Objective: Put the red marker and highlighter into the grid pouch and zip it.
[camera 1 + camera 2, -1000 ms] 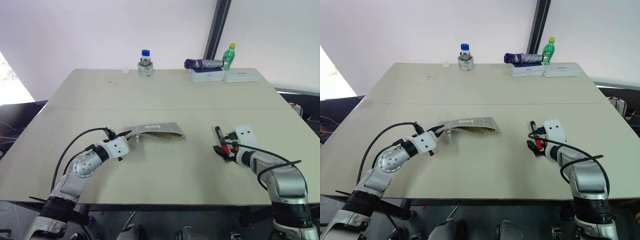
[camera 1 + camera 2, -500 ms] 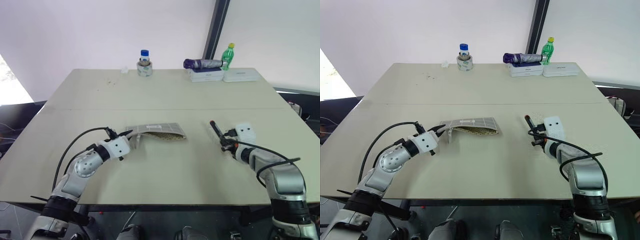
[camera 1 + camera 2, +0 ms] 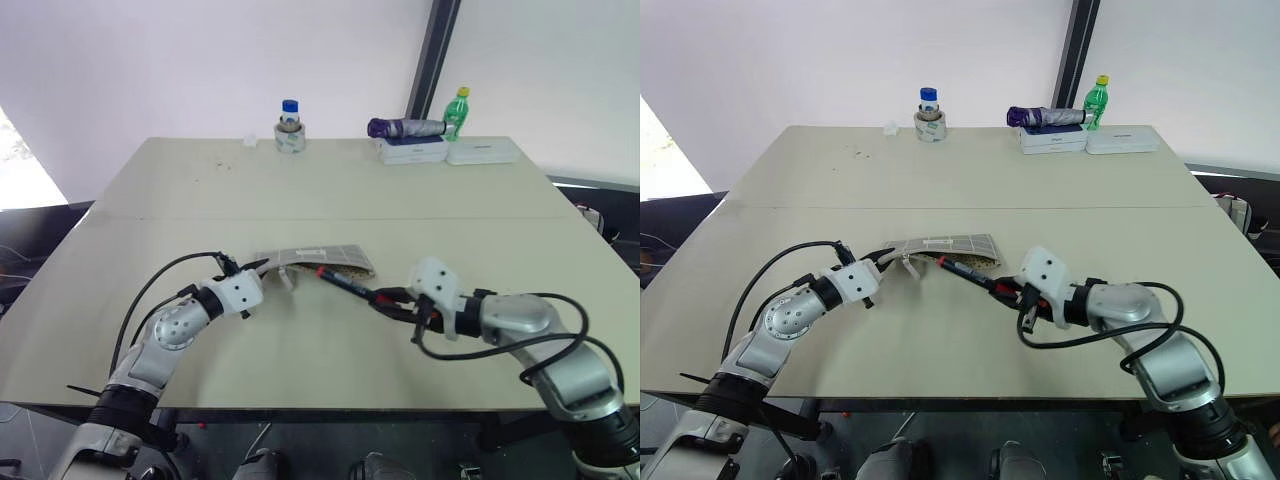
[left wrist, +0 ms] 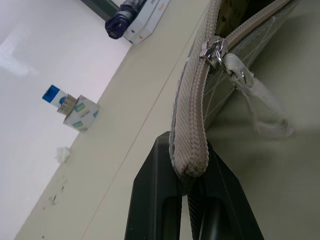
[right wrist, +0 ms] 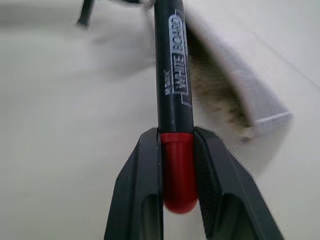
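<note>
Right gripper (image 5: 177, 165) clamps the red marker (image 3: 345, 283) by its red cap, centre frame, tip at the grid pouch (image 3: 318, 258) mouth. Left gripper (image 4: 189, 197) pinches the pouch's zipper end, centre-left.

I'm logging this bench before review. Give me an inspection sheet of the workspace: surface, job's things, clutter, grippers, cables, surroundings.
Surface: beige table, a seam running across it.
Job's things: grid pouch open, one end lifted; red marker pointing at its mouth; highlighter nothing seen.
Clutter: far edge holds a blue-capped jar, green bottle, folded purple umbrella on white boxes.
Grippers: left gripper shut on the pouch's end; right gripper shut on the marker's red cap.
Cables: black cable looping along each forearm.
Surroundings: white wall, dark post.
</note>
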